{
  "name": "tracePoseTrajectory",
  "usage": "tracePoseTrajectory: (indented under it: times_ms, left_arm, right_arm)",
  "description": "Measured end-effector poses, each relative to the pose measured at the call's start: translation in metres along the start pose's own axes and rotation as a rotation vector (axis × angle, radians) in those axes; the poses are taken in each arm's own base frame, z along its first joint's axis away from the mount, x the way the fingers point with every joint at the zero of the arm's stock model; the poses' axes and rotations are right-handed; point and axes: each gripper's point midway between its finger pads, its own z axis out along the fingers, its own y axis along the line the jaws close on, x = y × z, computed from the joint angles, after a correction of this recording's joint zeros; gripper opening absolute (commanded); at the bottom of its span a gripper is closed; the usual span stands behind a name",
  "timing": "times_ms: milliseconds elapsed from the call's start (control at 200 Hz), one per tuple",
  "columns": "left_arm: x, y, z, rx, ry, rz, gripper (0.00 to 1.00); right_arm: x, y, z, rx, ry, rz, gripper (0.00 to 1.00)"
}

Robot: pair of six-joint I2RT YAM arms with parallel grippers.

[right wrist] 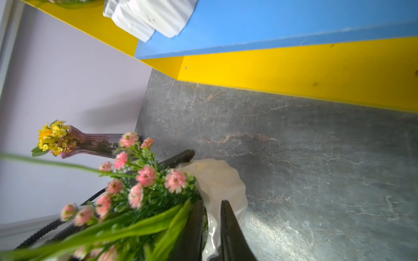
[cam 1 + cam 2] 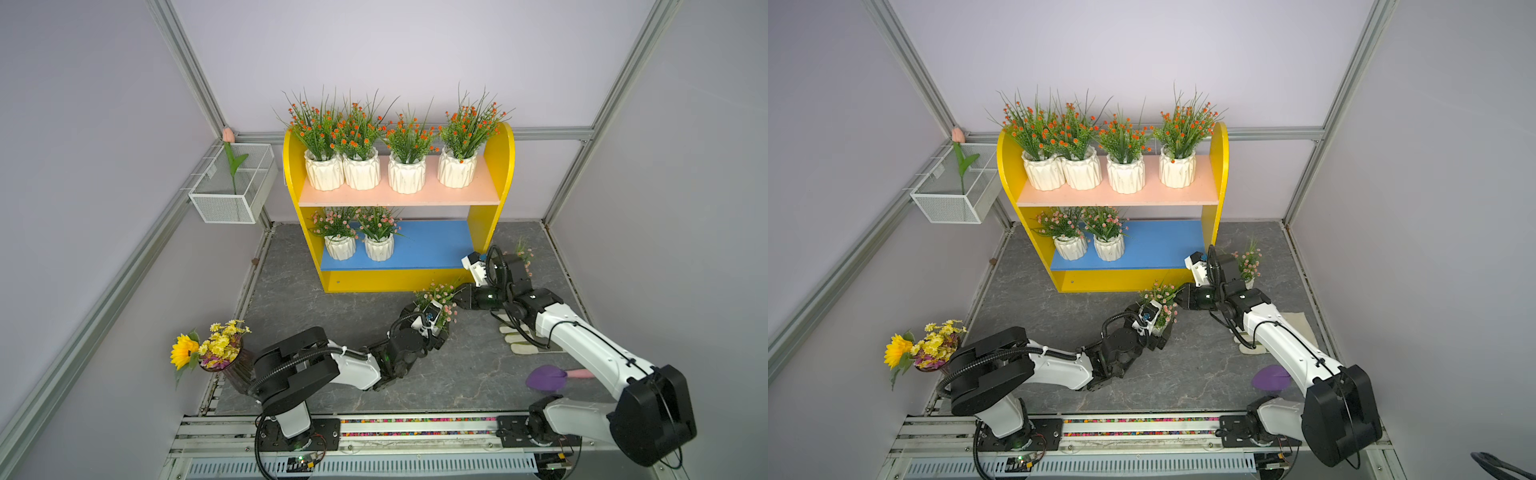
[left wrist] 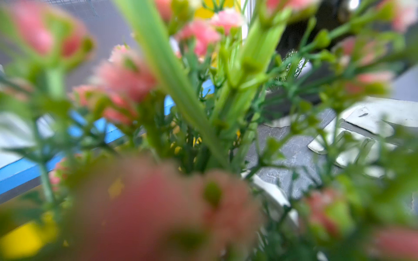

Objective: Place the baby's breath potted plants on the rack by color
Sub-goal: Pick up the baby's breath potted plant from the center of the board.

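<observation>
The rack (image 2: pixel 482 191) holds several orange baby's breath potted plants (image 2: pixel 409 137) on its peach upper board. Two pink ones (image 2: pixel 338 232) (image 2: pixel 379 237) stand at the left of the blue lower board (image 2: pixel 432 245). Before the rack, a third pink plant (image 2: pixel 436 297) (image 1: pixel 217 178) sits between both grippers. My left gripper (image 2: pixel 432 328) is closed round its white pot; blossoms (image 3: pixel 126 74) fill the left wrist view and hide the jaws. My right gripper (image 1: pixel 212 202) (image 2: pixel 459 297) is letting go of the pot's rim. Another pink plant (image 2: pixel 1249 262) stands behind the right arm.
A white wire basket (image 2: pixel 232 195) with a tulip stem hangs on the left wall. A vase with a sunflower bouquet (image 2: pixel 208 349) stands at the table's front left. White gloves (image 2: pixel 519 336) and a purple trowel (image 2: pixel 546 378) lie under the right arm.
</observation>
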Motion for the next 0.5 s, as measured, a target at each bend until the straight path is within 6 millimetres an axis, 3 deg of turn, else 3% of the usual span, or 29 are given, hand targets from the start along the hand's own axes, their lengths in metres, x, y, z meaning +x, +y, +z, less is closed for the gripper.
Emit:
tracePoseTrajectory:
  times_ms: [310, 500]
  left_arm:
    - [0.004, -0.001, 0.003, -0.003, 0.038, 0.023, 0.6]
    - [-0.017, 0.0, 0.012, -0.019, 0.037, 0.012, 0.6]
  right_arm:
    - [-0.009, -0.024, -0.04, 0.065, -0.124, 0.031, 0.21]
    - [-0.003, -0.038, -0.059, 0.126, -0.166, 0.037, 0.21]
